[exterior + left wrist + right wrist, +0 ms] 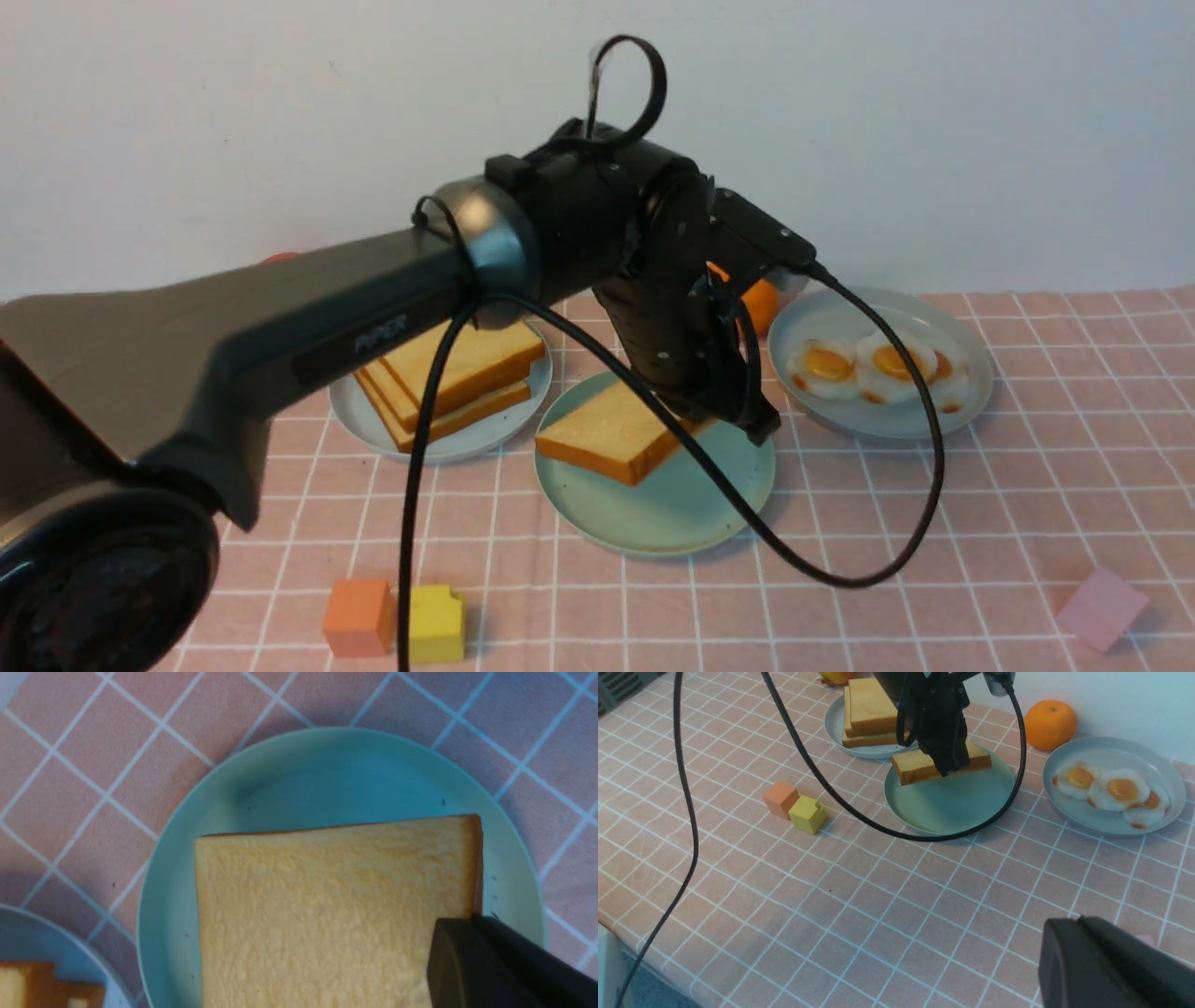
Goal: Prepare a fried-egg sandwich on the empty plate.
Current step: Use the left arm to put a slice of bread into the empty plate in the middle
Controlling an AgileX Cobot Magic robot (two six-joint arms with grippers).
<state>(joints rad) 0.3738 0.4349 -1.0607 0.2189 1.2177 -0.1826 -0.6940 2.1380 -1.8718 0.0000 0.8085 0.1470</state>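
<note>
My left gripper [747, 420] is shut on the far edge of a golden toast slice [607, 429] and holds it, slightly tilted, just above the teal plate [672, 518]. In the left wrist view the toast [327, 905] covers much of the plate [327, 774], with one dark finger [460, 933] on its corner. Fried eggs [896, 359] lie in the grey-blue dish [878, 425] to the right. More toast slices [467, 369] are stacked on the pale blue plate [485, 439] to the left. My right gripper [1069, 928] hovers over the cloth near the front; only one finger shows.
An orange [761, 303] sits behind the teal plate. An orange cube [358, 616] and a yellow block [437, 623] lie front left, and a pink block [1102, 607] front right. The left arm's black cable [840, 574] loops over the teal plate's right side.
</note>
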